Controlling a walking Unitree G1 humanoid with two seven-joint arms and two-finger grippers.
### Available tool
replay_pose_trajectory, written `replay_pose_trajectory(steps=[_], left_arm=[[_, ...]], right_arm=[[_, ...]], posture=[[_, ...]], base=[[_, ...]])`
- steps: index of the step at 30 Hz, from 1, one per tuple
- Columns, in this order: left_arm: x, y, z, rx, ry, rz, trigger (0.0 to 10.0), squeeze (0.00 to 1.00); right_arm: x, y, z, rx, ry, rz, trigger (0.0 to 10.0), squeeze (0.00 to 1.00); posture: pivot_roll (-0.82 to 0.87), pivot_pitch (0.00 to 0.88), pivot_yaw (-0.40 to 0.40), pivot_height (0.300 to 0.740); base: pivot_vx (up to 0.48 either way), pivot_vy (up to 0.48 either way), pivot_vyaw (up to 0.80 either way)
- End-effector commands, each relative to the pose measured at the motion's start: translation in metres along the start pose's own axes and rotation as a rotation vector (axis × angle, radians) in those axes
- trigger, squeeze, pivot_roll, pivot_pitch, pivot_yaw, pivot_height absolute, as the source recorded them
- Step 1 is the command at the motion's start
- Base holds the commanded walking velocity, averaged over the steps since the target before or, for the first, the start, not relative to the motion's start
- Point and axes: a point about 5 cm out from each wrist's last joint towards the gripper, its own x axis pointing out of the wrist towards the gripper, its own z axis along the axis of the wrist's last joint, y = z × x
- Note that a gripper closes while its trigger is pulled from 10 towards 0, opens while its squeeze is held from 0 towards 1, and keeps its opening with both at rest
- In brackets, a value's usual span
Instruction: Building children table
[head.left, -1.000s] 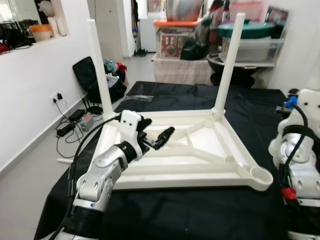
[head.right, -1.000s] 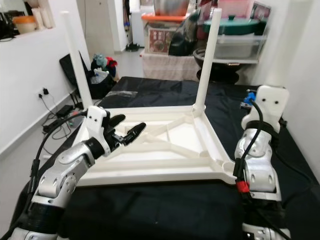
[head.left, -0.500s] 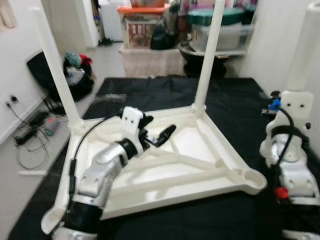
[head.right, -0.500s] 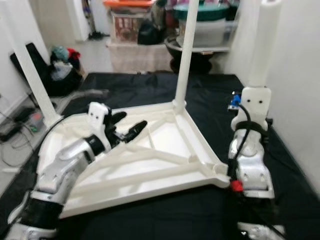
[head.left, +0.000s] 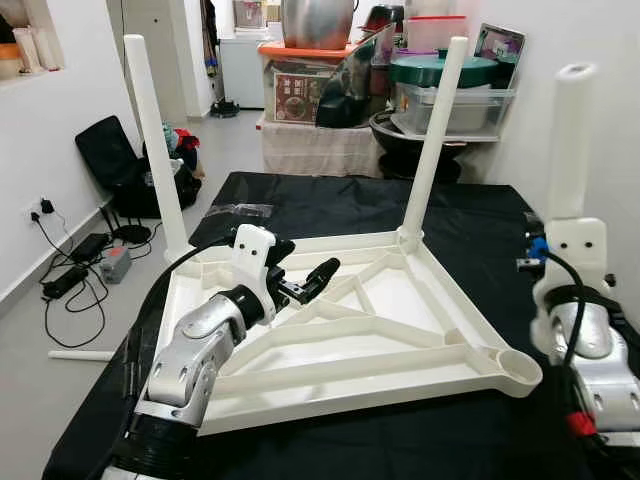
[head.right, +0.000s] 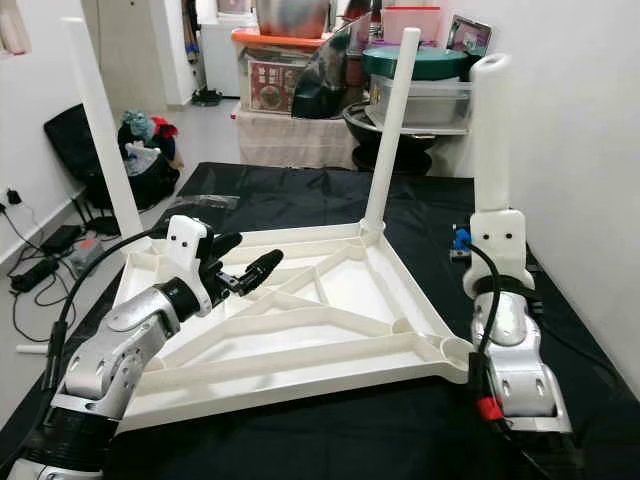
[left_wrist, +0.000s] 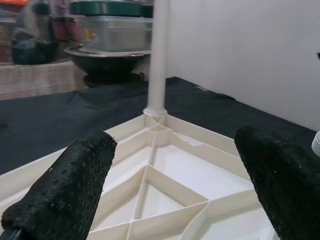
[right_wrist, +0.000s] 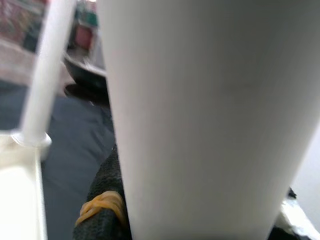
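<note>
- Since half a second ago the head views have swung back and sharpened; left gripper (head.left: 305, 284) keeps its pose over the tabletop, and the right arm keeps the loose leg upright.
- Left gripper: two long black fingers (left_wrist: 65, 185) with a coarse, pebbled rubber surface, spread wide, nothing between them. It hovers just above the ribbing near the tabletop's left-far part.
- Right gripper (right_wrist: 107, 210): closed around a smooth white plastic cylindrical table leg (head.right: 489, 135), held vertical beside the table's right edge. One dark textured finger shows against the leg, with a yellow rubber band (right_wrist: 102, 202) wound round it.
- Task object: cream moulded-plastic children's table top (head.left: 380, 330), lying upside down on a black cloth-covered work surface (head.left: 330, 205). Underside shows raised rim and diagonal stiffening ribs forming triangular cells.
- Two white round legs already stand in corner sockets: far-left leg (head.left: 155, 150) and far-right leg (head.left: 435, 135). Near-right corner has an open round socket (head.left: 512, 366), just beside the right arm.
- Left wrist view adds rib detail and the collar where the far-right leg meets its socket; the right wrist view gives the leg's matte surface close up, blurred.
- Background: stacked plastic storage bins with a green lid (head.left: 440, 70), black bag (head.left: 115, 165) on the floor by a white wall.
</note>
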Motion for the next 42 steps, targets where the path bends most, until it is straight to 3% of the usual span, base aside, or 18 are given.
replay_pose_trajectory(steps=[1,4,8,11,16,23,28,33,36,38,39,41,42], left_arm=[[-0.002,0.003,-0.004,0.017,0.021,0.01,10.0,0.4],[-0.002,0.003,-0.005,0.017,0.021,0.013,10.0,0.4],[-0.001,0.002,-0.005,0.015,0.018,0.011,10.0,0.4],[-0.001,0.002,-0.005,0.015,0.018,0.011,10.0,0.4],[-0.002,0.003,-0.005,0.017,0.017,0.017,10.0,0.4],[-0.003,0.004,-0.005,0.014,0.019,0.024,10.0,0.4],[-0.003,0.003,-0.008,0.008,0.031,0.017,10.0,0.4],[-0.001,0.004,-0.01,0.006,0.04,0.012,10.0,0.4],[-0.001,0.004,-0.01,0.007,0.041,0.012,10.0,0.4],[0.0,0.004,-0.011,0.005,0.045,0.013,10.0,0.4],[0.0,0.004,-0.011,0.005,0.045,0.013,10.0,0.4],[0.001,0.004,-0.011,0.005,0.049,0.012,10.0,0.4],[0.001,0.004,-0.011,0.005,0.049,0.012,10.0,0.4]], right_arm=[[0.001,-0.01,-0.006,-0.027,0.015,-0.029,10.0,0.0],[0.002,-0.015,-0.01,-0.018,0.026,-0.056,10.0,0.0],[0.001,0.002,-0.01,0.077,0.011,-0.024,10.0,0.0],[0.001,0.002,-0.01,0.077,0.011,-0.024,10.0,0.0],[0.003,0.025,-0.005,0.14,-0.037,0.011,10.0,0.0],[-0.001,0.037,-0.011,0.225,0.027,0.07,10.0,0.0],[-0.023,0.051,-0.025,0.247,0.155,0.249,10.0,0.0],[-0.04,0.056,-0.027,0.24,0.192,0.392,10.0,0.0],[-0.042,0.057,-0.027,0.258,0.204,0.415,10.0,0.0],[-0.055,0.073,-0.018,0.374,0.239,0.533,10.0,0.0],[-0.055,0.073,-0.018,0.374,0.239,0.533,10.0,0.0],[-0.068,0.092,-0.001,0.491,0.248,0.649,10.0,0.0],[-0.068,0.092,-0.001,0.491,0.248,0.649,10.0,0.0]], posture=[[0.03,0.0,-0.055,0.74],[0.03,0.0,-0.056,0.74],[0.04,0.0,-0.058,0.74],[0.04,0.0,-0.058,0.74],[0.05,0.0,-0.067,0.74],[0.05,0.0,-0.068,0.74],[0.03,0.0,-0.056,0.74],[0.02,0.0,-0.049,0.74],[0.01,0.0,-0.048,0.74],[0.01,0.0,-0.043,0.74],[0.01,0.0,-0.043,0.74],[0.02,0.0,-0.045,0.74],[0.02,0.0,-0.045,0.74]], base=[[0.0,0.0,0.0],[0.0,0.0,0.0],[0.0,0.0,0.0],[0.0,0.0,0.0],[0.0,0.0,0.0],[0.0,0.0,0.0],[0.0,0.0,0.0],[0.0,0.0,0.0],[0.0,0.0,0.0],[0.0,0.0,0.0],[0.0,0.0,0.0],[0.0,0.0,0.0],[0.0,0.0,0.0]])
